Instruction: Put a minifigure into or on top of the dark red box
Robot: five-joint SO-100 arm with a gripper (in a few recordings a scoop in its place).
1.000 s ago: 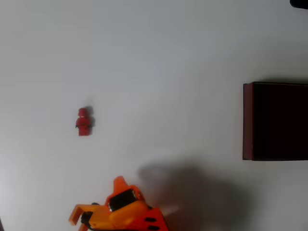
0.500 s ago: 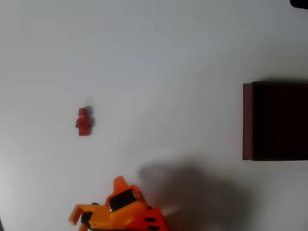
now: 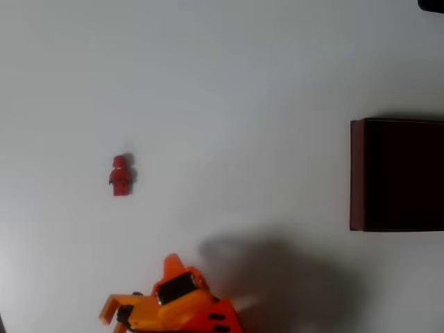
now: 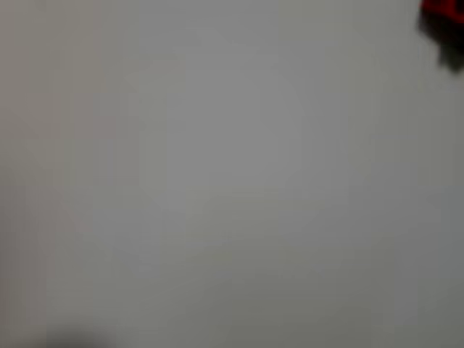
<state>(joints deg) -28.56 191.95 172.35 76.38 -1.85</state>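
Observation:
The minifigure [image 3: 121, 175], tiny and all red, lies on the white table left of centre in the overhead view. A blurred red patch at the top right corner of the wrist view looks like the same minifigure [image 4: 441, 13]. The dark red box [image 3: 357, 173] sits at the right edge, cut off by the frame, with thin maroon walls and a near-black inside. My orange gripper [image 3: 139, 286] is at the bottom edge, well below the figure and slightly to its right, far left of the box. Its two fingers are spread apart with nothing between them.
The arm casts a broad soft shadow [image 3: 277, 277] on the white table [image 3: 243, 90] to the right of the gripper. A small dark object [image 3: 431, 4] pokes in at the top right corner.

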